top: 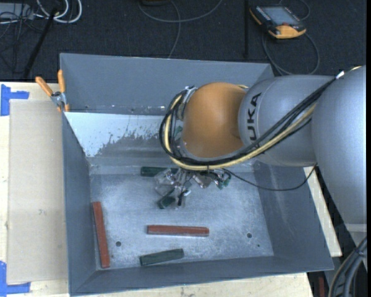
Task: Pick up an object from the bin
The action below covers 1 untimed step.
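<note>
Arm reaching in, wrist angled down

Camera station: one unit is mounted above the rectangular grey sheet-metal bin and faces down into it, tilted somewhat off vertical. The tilt shows in the walls. The bin's far wall at 12 o'clock presents its inner face broadly, while the near wall at 6 o'clock appears as a narrow band. Standoff is moderate, so the whole bin fits in frame, with black floor surface beyond it at 12 o'clock. The silver-grey jointed robot arm enters from 3 o'clock, nearer the lens than the bin's floor, covering its 1 to 3 o'clock part
</note>
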Tool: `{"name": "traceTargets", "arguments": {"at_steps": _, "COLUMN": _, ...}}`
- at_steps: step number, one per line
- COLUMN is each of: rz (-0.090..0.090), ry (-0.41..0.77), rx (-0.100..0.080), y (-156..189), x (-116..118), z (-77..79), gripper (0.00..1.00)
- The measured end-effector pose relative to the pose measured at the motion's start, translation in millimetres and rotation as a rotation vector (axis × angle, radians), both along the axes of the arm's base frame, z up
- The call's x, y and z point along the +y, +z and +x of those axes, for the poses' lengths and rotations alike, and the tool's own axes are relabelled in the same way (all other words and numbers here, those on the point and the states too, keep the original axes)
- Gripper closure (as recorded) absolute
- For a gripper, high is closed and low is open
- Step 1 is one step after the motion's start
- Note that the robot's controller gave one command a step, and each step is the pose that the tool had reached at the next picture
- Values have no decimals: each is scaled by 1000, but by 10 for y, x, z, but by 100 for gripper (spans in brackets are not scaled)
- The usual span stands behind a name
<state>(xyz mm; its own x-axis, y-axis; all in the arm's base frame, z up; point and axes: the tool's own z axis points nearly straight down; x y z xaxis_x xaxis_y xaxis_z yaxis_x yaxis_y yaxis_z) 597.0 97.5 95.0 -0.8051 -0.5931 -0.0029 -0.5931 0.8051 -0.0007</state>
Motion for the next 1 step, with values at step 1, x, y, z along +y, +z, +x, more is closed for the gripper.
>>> {"name": "traceTargets", "arguments": {"at_steps": 1, "rz": 0, "ry": 0, "rx": -1, "y": 333, "x": 13, "z": 9, "gripper": 100}}
